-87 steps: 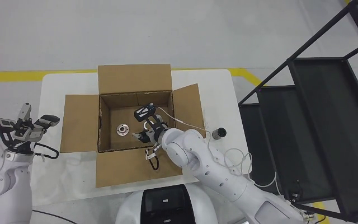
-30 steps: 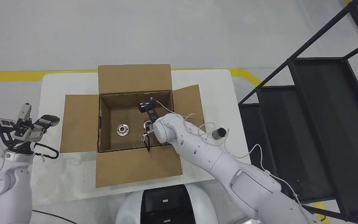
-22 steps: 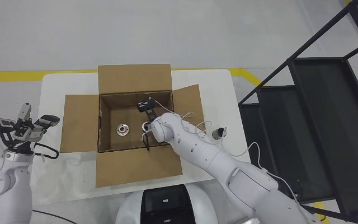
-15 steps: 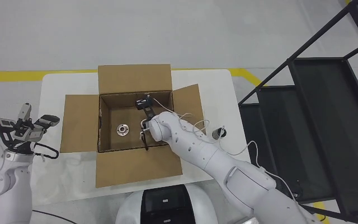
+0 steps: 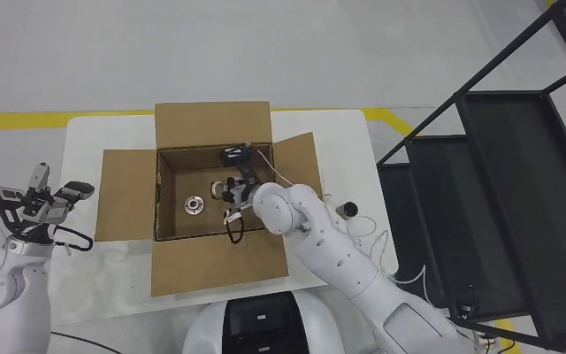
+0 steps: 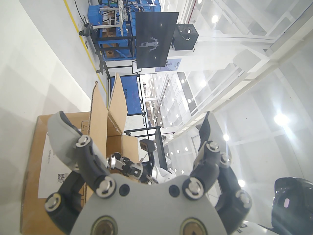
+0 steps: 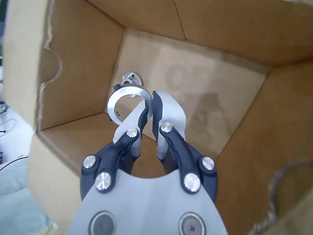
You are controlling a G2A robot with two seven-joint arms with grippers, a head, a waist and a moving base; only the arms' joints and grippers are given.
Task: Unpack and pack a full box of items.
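An open cardboard box (image 5: 126, 195) stands on the white table, its flaps spread out. My right gripper (image 7: 149, 105) hangs inside the box, shut on the rim of a silver metal ring (image 7: 115, 101), one finger through the ring's hole. In the top view the ring (image 5: 218, 188) shows just beside that gripper (image 5: 232, 188). A small round metal flange (image 5: 194, 205) lies on the box floor, seen below the ring as the flange (image 7: 132, 78). My left gripper (image 6: 132, 125) is open and holds nothing, off the table's left edge (image 5: 55, 202).
A small dark cylinder (image 5: 348, 210) lies on the table right of the box. A black metal shelf rack stands to the right of the table. The box's outer side (image 6: 46, 162) shows in the left wrist view, with the right arm beyond it.
My right gripper reached down to the box floor, closed on the silver ring and has lifted it up off the floor. The left arm has kept still.
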